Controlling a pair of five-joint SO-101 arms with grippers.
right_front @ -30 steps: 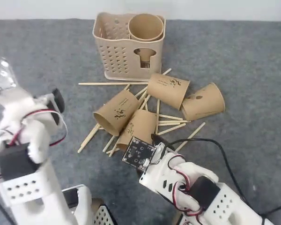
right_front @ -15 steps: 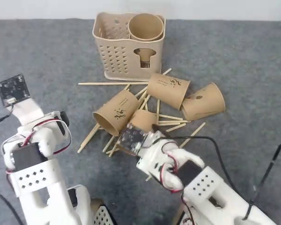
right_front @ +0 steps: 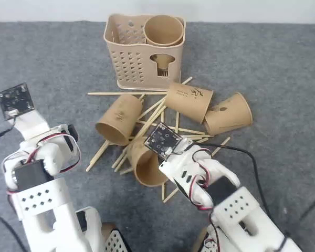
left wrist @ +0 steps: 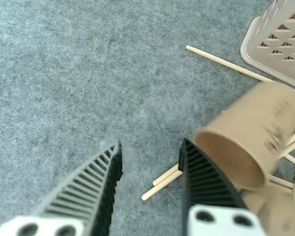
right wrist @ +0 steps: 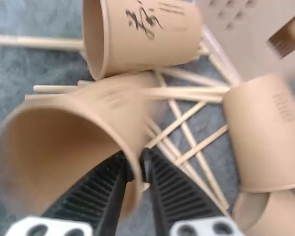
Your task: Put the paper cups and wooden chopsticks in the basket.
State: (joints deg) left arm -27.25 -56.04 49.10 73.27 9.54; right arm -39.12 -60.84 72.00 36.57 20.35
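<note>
The beige basket [right_front: 134, 63] stands at the back with one paper cup [right_front: 163, 30] upright inside. Three more cups lie on their sides among scattered wooden chopsticks [right_front: 126, 93]: one [right_front: 118, 119] left of the pile, one [right_front: 189, 101] in the middle, one [right_front: 228, 114] at the right. My right gripper [right wrist: 135, 164] is shut on the rim of a fourth cup [right wrist: 64, 142], one finger inside the wall and one outside; in the high view that cup [right_front: 145, 164] sits tilted in front of the pile. My left gripper [left wrist: 150, 162] hangs open over bare carpet, close beside the left cup [left wrist: 250, 135].
Grey carpet covers the table. Chopsticks [right wrist: 187, 91] cross under and between the lying cups [right wrist: 142, 34], and one chopstick [left wrist: 221, 61] lies along the basket's [left wrist: 280, 44] foot. Open carpet lies left of the pile and to the far right.
The right gripper has shut on a cup's rim and drawn it back and round, mouth toward the arms. The left cup was knocked leftward. The left arm swung its wrist down early, then held.
</note>
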